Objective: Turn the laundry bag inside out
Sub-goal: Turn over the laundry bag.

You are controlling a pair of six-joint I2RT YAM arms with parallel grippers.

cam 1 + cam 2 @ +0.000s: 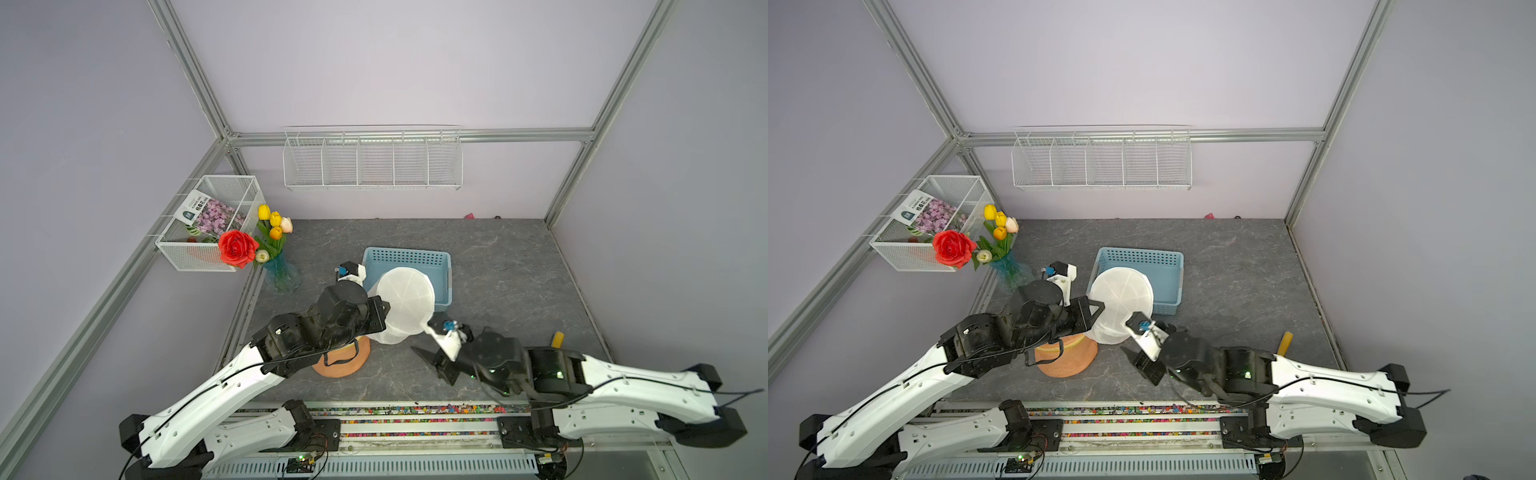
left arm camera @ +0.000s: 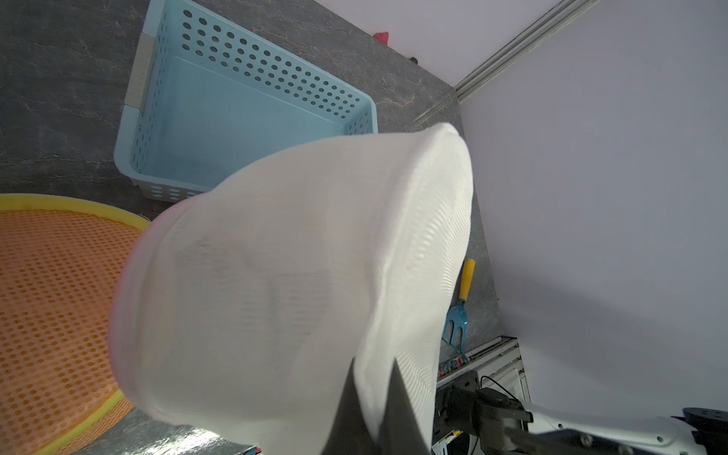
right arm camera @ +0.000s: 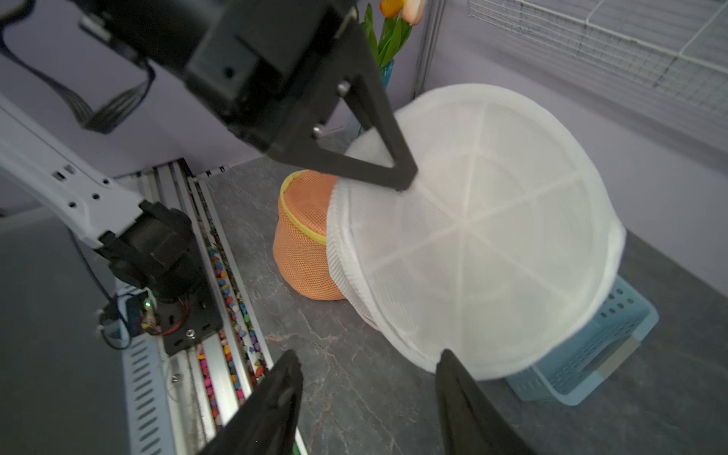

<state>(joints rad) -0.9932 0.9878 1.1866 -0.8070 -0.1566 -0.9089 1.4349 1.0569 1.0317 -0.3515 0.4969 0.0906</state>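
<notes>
Nearest the robot, the right gripper (image 3: 368, 354) has its jaws spread and empty. One fingertip sits just at the near rim of the laundry bag (image 3: 472, 232); I can't tell if it touches. The bag lies straight ahead of it, slightly toward the left arm's side.

The white mesh bag is held up off the table (image 1: 498, 270). Its round spoked end panel faces upward in both top views. The body drops from there toward the orange mesh bag (image 1: 345, 361) on the table below, so the long axis runs steeply down and leans toward the left arm. The mouth isn't visible, probably at the lower end.

The left gripper (image 3: 405, 179) is clamped on the left rim of that panel and carries the bag alone.

Beyond and partly under the bag is the blue basket (image 1: 440, 259), empty.

Judgement: the right arm is the free one, so the next grab is its to make, on the near rim or lower down the wall.
</notes>
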